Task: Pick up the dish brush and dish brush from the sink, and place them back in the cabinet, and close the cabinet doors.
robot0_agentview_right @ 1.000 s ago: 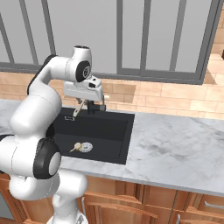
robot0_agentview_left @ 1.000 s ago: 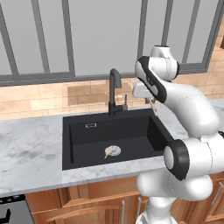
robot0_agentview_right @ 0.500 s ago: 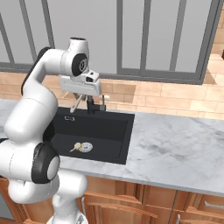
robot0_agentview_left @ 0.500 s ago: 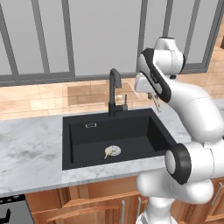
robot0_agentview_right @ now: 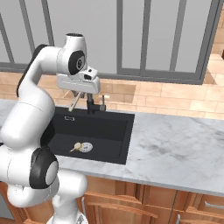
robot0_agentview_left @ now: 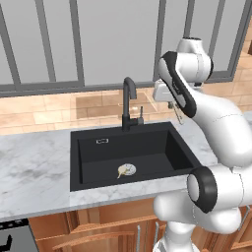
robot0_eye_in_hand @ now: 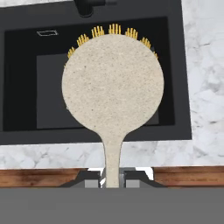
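Hand view: we saw the gripper [robot0_eye_in_hand: 113,181] pinching the handle of a tan brush [robot0_eye_in_hand: 113,85], fingers pressed to either side of the thin stem. Its round flat head faced the camera, with yellow bristle tips showing past the far rim. Behind it lay the black sink [robot0_eye_in_hand: 183,78], and the brush hung above the basin.

Right base view: we noted the gripper [robot0_agentview_right: 79,93] held high over the sink [robot0_agentview_right: 127,135], near the faucet [robot0_agentview_right: 90,104], the brush [robot0_agentview_right: 75,102] slanting down from it. A second brush [robot0_agentview_right: 82,147], tan-headed, lay on the sink floor, toward the front.

Left base view: we found the gripper [robot0_agentview_left: 172,104] above the sink's [robot0_agentview_left: 74,162] right rear corner, right of the faucet [robot0_agentview_left: 129,104]; the held brush [robot0_agentview_left: 177,114] was small here and partly behind the arm. The second brush [robot0_agentview_left: 126,170] lay on the basin floor, forward of the faucet. Marble counter [robot0_agentview_left: 34,170] ringed the sink.
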Controlling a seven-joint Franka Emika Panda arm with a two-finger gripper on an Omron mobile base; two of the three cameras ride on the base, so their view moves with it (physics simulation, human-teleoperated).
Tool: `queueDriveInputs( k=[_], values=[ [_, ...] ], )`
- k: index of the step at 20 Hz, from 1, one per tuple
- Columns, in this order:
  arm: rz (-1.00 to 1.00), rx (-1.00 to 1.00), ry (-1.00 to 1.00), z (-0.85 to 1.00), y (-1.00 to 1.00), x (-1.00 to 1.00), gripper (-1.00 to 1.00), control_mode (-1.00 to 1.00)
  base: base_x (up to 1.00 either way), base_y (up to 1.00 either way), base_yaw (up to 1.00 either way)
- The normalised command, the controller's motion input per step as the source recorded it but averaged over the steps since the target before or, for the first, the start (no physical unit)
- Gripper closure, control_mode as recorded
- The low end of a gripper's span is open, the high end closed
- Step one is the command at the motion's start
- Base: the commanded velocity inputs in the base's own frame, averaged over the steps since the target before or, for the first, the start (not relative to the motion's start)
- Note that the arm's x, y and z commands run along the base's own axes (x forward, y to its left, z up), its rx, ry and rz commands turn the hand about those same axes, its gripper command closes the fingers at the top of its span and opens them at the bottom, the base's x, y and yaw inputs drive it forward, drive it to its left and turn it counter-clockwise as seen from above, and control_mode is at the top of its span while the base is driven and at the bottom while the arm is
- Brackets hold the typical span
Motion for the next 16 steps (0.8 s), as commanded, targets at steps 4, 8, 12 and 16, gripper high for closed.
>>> queueDriveInputs(
  k=[4, 8, 12, 16],
  values=[
    [0.0, 0.0, -0.01, 0.14, 0.0, -0.04, 1.0, -1.0, 0.0, 0.0, 0.0],
    [0.01, 0.0, -0.03, 0.02, 0.0, -0.2, 1.0, -1.0, 0.0, 0.0, 0.0],
    [0.03, -0.03, -0.03, 0.0, 0.01, -0.23, 1.0, -1.0, 0.0, 0.0, 0.0],
    [0.0, -0.07, -0.03, 0.0, 0.01, -0.2, 1.0, -1.0, 0.0, 0.0, 0.0]
  ],
)
